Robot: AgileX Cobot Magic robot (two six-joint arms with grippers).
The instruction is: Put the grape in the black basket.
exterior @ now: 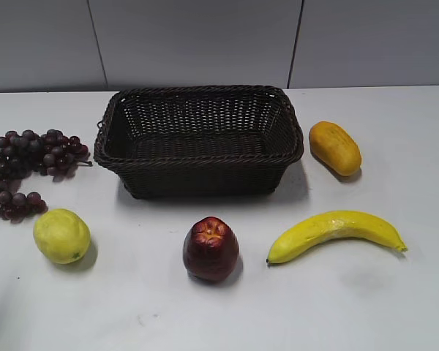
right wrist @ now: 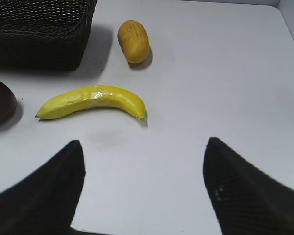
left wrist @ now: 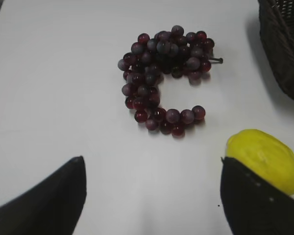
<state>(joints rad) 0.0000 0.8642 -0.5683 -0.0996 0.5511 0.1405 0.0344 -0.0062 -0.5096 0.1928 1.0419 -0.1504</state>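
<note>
The grape (exterior: 25, 170) is a curved bunch of dark purple-red grapes lying on the white table at the far left, left of the black basket (exterior: 278, 157). The basket is woven, rectangular and empty, at the back middle. In the left wrist view the grape (left wrist: 161, 78) lies ahead of my open, empty left gripper (left wrist: 152, 161), apart from it, and a corner of the basket (left wrist: 284, 44) shows at top right. My right gripper (right wrist: 144, 149) is open and empty above bare table. Neither gripper shows in the exterior view.
A yellow-green lemon (exterior: 61, 235) lies in front of the grape, by my left gripper's right finger (left wrist: 264, 159). A dark red apple (exterior: 211, 248) sits front middle, a banana (exterior: 335, 232) front right, an orange-yellow fruit (exterior: 335, 148) right of the basket.
</note>
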